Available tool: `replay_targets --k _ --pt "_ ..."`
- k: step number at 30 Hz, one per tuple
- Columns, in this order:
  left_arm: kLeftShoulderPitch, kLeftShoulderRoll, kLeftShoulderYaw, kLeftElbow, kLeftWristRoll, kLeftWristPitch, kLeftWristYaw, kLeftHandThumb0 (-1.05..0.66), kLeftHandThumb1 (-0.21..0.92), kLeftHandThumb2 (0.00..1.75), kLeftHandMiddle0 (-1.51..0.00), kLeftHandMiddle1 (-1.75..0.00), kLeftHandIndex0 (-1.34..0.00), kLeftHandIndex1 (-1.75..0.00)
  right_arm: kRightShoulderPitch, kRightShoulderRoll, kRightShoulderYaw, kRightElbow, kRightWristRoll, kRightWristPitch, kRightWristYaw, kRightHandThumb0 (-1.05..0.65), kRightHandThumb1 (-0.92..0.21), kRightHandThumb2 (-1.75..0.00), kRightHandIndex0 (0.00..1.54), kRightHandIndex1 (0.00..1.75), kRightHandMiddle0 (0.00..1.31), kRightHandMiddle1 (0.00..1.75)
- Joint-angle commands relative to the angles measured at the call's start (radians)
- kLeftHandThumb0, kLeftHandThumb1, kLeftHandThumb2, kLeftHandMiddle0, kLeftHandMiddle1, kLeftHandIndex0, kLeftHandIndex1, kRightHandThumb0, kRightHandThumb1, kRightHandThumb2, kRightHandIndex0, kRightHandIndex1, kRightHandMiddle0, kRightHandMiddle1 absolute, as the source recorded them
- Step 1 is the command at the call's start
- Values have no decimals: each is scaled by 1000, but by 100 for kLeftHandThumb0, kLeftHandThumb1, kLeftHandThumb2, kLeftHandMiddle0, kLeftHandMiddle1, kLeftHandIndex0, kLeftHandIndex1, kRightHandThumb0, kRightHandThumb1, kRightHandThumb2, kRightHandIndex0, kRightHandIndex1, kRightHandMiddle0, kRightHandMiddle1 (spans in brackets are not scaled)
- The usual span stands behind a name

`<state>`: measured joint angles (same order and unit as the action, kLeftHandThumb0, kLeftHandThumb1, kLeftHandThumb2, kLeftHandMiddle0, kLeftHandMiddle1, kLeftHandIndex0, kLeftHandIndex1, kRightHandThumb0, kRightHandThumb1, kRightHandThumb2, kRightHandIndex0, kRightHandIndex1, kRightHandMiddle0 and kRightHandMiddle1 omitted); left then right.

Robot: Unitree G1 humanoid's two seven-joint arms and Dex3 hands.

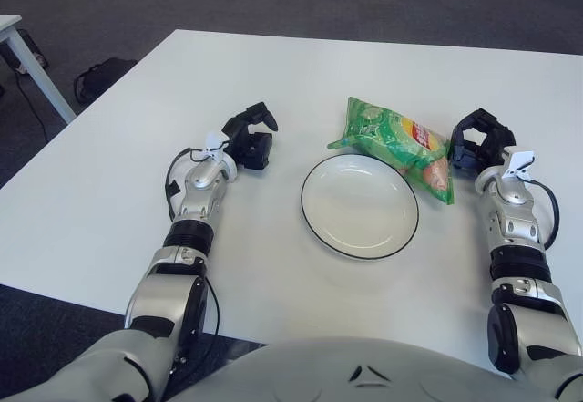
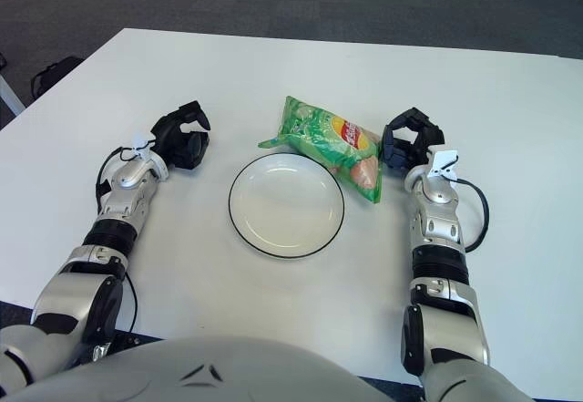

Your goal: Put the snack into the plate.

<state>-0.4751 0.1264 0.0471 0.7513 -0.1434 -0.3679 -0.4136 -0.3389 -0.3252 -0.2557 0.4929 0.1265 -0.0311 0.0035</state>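
Green crinkly plastic snack bag (image 1: 399,144) with a red-and-yellow label is lying flat on the white rectangular desk (image 1: 109,192), just beyond and to the right of the round white plate with a thin dark rim (image 1: 360,205). Its lower edge is overlapping or touching the plate's far-right rim, while most of the bag is sitting on the desk rather than inside the plate. The right robot hand (image 1: 475,141) is resting on the desk right beside the bag's right end, its black fingers curling loosely apart and gripping nothing; whether they are touching the bag is hard to tell. The left robot hand (image 1: 250,136) is lying on the desk to the left of the plate, well apart from the bag, its fingers also hanging loose and holding nothing.
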Motion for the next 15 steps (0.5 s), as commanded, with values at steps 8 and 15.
replay_targets --k 8,15 --pt "71 -28 -5 105 21 39 26 -47 32 130 -127 -175 -60 -175 23 17 18 95 -25 32 -14 -49 -30 -134 129 175 63 175" --pt "81 -30 -8 88 25 26 36 -48 32 131 -128 -175 -61 -175 14 20 21 113 -24 21 -22 -48 -31 -132 128 175 62 175"
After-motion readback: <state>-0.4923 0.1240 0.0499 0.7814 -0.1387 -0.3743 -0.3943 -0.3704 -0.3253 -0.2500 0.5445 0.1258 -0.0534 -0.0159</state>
